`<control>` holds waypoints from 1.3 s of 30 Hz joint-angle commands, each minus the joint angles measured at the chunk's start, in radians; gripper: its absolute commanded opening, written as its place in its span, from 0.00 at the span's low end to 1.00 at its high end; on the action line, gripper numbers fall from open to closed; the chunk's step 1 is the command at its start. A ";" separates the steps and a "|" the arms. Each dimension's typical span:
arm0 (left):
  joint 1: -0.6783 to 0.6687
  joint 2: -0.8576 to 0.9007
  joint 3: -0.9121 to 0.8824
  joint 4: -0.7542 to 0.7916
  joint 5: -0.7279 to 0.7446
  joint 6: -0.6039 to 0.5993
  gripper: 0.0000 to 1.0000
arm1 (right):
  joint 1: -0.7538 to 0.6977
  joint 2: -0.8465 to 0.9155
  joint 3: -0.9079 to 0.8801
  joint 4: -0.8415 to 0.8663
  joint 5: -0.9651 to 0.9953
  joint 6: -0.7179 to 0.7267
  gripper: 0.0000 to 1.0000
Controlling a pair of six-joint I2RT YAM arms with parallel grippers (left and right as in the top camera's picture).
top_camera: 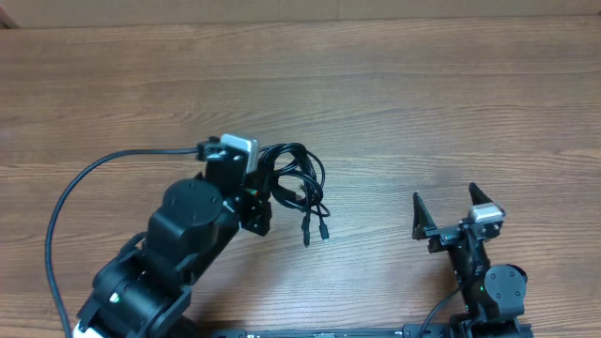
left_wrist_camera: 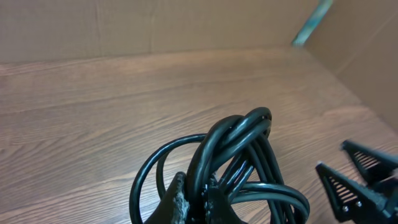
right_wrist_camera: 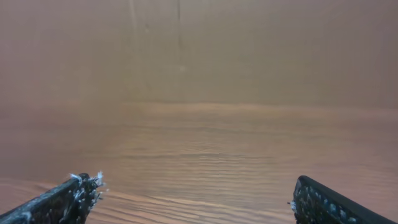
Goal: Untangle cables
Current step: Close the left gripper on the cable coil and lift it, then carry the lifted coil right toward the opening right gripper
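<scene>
left gripper (top_camera: 264,199): clenched on the cables (top_camera: 297,180); in the left wrist view its fingers (left_wrist_camera: 179,202) pinch the bundle from both sides at the lower edge.
cables: one black bundle of overlapping loops, held at the left gripper, left of the table's middle; the loops arch up and away from the fingers; whether the bundle touches the wood cannot be told.
plugs (top_camera: 315,233): two cable ends trail out of the bundle on the robot's side, close together, over bare wood.
right gripper (top_camera: 448,208): released, jaws spread wide with nothing between them; well apart from the cables, to their right.
right fingers (right_wrist_camera: 65,199): both tips show at the lower corners of the right wrist view, with bare wood ahead.
left arm (top_camera: 183,235): black, reaching from the near edge to the bundle.
arm wire (top_camera: 66,197): thick, black, curving along the arm's left side.
table (top_camera: 394,94): brown wood grain.
wall (left_wrist_camera: 186,25): plain cardboard behind the table.
</scene>
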 commanded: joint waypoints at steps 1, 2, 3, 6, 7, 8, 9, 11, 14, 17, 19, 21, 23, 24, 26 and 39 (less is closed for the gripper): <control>0.006 -0.043 0.024 0.020 0.011 -0.051 0.04 | -0.007 -0.012 -0.010 0.015 -0.128 0.354 1.00; 0.006 -0.047 0.024 0.021 0.008 -0.051 0.04 | -0.007 -0.012 -0.010 0.019 -0.154 0.387 1.00; 0.006 -0.052 0.024 0.023 0.006 -0.051 0.04 | -0.007 -0.012 -0.010 0.026 -0.207 0.434 1.00; 0.006 -0.068 0.024 0.024 -0.006 -0.051 0.04 | -0.007 -0.012 -0.002 0.031 -0.358 0.486 1.00; 0.006 -0.072 0.024 0.024 -0.006 -0.051 0.04 | -0.007 -0.012 0.006 0.027 -0.385 0.486 1.00; 0.005 -0.076 0.024 0.023 -0.005 -0.051 0.04 | -0.007 -0.011 0.020 0.019 -0.407 0.486 1.00; 0.005 -0.078 0.024 0.022 -0.005 -0.051 0.04 | -0.007 -0.012 0.033 0.013 -0.423 0.486 1.00; 0.005 -0.083 0.024 0.019 -0.002 -0.051 0.04 | -0.007 -0.011 0.070 -0.015 -0.455 0.486 1.00; 0.005 -0.085 0.024 0.020 0.026 -0.051 0.04 | -0.007 -0.011 0.157 -0.131 -0.469 0.484 1.00; 0.005 -0.085 0.024 0.020 0.043 -0.049 0.04 | -0.007 -0.004 0.251 -0.248 -0.468 0.455 1.00; 0.005 -0.085 0.024 0.020 0.070 -0.039 0.04 | -0.007 0.014 0.325 -0.319 -0.469 0.429 1.00; 0.005 -0.085 0.024 0.021 0.103 -0.018 0.04 | -0.007 0.042 0.399 -0.383 -0.469 0.404 1.00; 0.005 -0.085 0.024 0.024 0.145 0.010 0.04 | -0.007 0.079 0.475 -0.451 -0.469 0.375 1.00; 0.005 -0.085 0.024 0.025 0.169 0.021 0.04 | -0.007 0.099 0.507 -0.481 -0.469 0.359 1.00; 0.005 -0.085 0.024 0.032 0.235 0.066 0.04 | -0.007 0.154 0.588 -0.562 -0.470 0.316 1.00; 0.005 -0.084 0.024 0.038 0.616 0.406 0.04 | -0.007 0.484 0.958 -0.808 -0.752 0.188 1.00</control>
